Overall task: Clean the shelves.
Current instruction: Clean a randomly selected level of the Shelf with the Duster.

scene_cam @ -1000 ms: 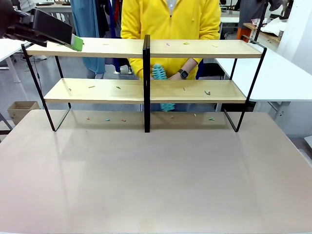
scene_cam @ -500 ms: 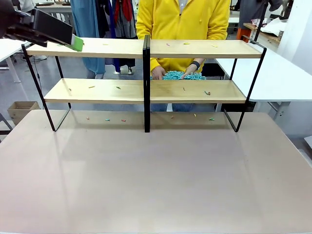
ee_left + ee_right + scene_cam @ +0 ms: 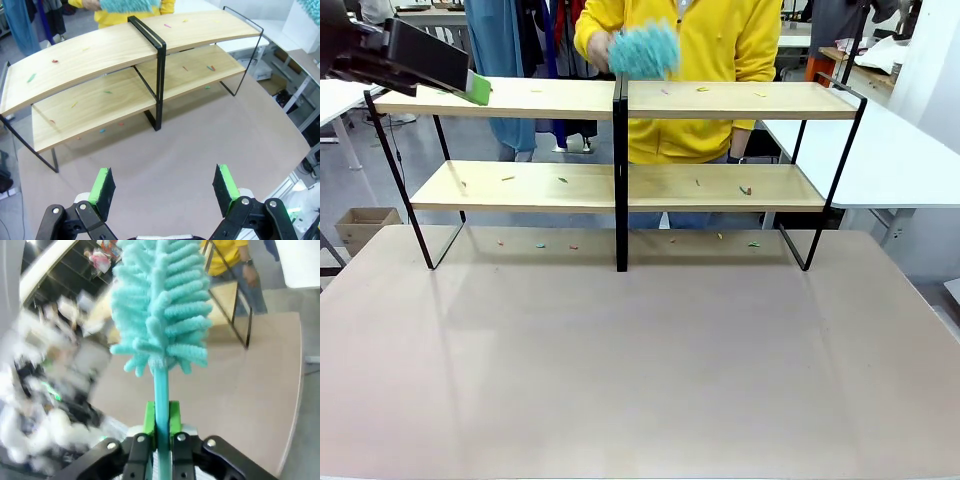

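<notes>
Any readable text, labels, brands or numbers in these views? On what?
No readable text.
The shelves, the duster, the left gripper and the right gripper bear no visible print or label.
Background clutter in the right wrist view is too blurred to read.

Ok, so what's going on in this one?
A person behind the shelves holds a teal duster up above the top board, near the centre post. The right jaws are shut on the handle of a second teal duster, with the shelves farther off. The left jaws stand open by the top board's left end, holding nothing. Small coloured scraps lie on both boards and on the table beneath.
</notes>
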`<action>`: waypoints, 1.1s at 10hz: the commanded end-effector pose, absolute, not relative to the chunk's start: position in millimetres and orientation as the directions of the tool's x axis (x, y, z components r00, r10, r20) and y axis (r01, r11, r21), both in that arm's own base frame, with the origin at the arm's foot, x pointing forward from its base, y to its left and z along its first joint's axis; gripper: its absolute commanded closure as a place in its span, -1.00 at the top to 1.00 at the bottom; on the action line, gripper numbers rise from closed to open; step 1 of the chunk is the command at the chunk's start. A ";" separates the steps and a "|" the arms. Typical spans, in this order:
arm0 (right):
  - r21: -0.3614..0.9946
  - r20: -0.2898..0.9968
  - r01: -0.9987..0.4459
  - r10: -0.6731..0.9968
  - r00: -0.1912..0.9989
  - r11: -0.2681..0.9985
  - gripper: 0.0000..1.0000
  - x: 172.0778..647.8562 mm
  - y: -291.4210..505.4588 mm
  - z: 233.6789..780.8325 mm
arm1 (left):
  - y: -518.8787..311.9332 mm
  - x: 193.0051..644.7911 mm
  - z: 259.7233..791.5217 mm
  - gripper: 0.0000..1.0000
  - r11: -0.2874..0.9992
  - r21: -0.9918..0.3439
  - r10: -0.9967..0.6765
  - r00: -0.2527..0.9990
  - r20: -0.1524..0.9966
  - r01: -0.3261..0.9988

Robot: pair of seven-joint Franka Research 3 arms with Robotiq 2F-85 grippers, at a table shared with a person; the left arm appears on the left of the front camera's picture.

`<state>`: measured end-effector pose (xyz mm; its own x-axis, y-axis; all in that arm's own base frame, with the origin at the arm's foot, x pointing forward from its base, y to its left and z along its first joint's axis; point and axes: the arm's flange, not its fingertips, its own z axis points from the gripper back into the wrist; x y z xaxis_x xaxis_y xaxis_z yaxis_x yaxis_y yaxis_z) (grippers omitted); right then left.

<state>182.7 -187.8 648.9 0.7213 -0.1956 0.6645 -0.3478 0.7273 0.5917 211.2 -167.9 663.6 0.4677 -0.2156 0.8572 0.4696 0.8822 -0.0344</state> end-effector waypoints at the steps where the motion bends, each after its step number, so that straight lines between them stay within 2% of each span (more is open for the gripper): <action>1: 0.305 0.552 -0.626 0.403 0.731 0.718 -0.75 211.1 -113.9 674.6 | -167.2 212.0 662.2 1.00 0.882 -0.035 -0.213 0.464 0.860 0.469; 2: 0.177 0.357 -0.741 0.660 0.662 0.648 -0.75 216.7 -71.1 668.7 | -167.2 212.0 662.2 1.00 0.882 -0.035 -0.213 0.464 0.860 0.469; 3: 0.137 0.227 -0.805 0.772 0.593 0.578 -0.75 220.6 -33.3 656.6 | -167.2 212.0 662.2 1.00 0.882 -0.035 -0.213 0.464 0.860 0.469; 5: 0.151 0.159 -0.852 0.839 0.521 0.501 -0.75 217.5 6.7 639.3 | -167.2 212.0 662.2 1.00 0.882 -0.035 -0.213 0.464 0.860 0.469; 6: 0.151 0.023 -0.865 0.873 0.487 0.478 -0.75 211.7 10.3 629.5 | -167.2 212.0 662.2 1.00 0.882 -0.035 -0.213 0.464 0.860 0.469; 7: 0.110 0.059 -0.839 0.839 0.540 0.533 -0.75 208.9 -2.9 638.5 | -167.2 212.0 662.2 1.00 0.882 -0.035 -0.213 0.464 0.860 0.469; 8: 0.275 0.197 -0.710 0.685 0.701 0.648 -0.75 211.0 34.9 624.8 | -167.2 212.0 662.2 1.00 0.882 -0.035 -0.213 0.464 0.860 0.469; 9: 0.275 0.197 -0.710 0.685 0.701 0.648 -0.75 211.0 34.9 624.8 | -167.2 212.0 662.2 1.00 0.882 -0.035 -0.213 0.464 0.860 0.469; 10: 0.231 0.101 -0.759 0.761 0.640 0.608 -0.75 208.0 29.1 619.9 | -167.2 212.0 662.2 1.00 0.882 -0.035 -0.213 0.464 0.860 0.469; 11: 0.245 0.124 -0.757 0.755 0.644 0.605 -0.75 211.0 32.4 615.7 | -167.2 212.0 662.2 1.00 0.882 -0.035 -0.213 0.464 0.860 0.469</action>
<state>208.7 30.8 619.9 0.6472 0.7533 0.1172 -0.7539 0.6096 0.2450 212.3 -168.0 662.9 0.4704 -0.2159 0.8556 0.4695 0.8822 -0.0355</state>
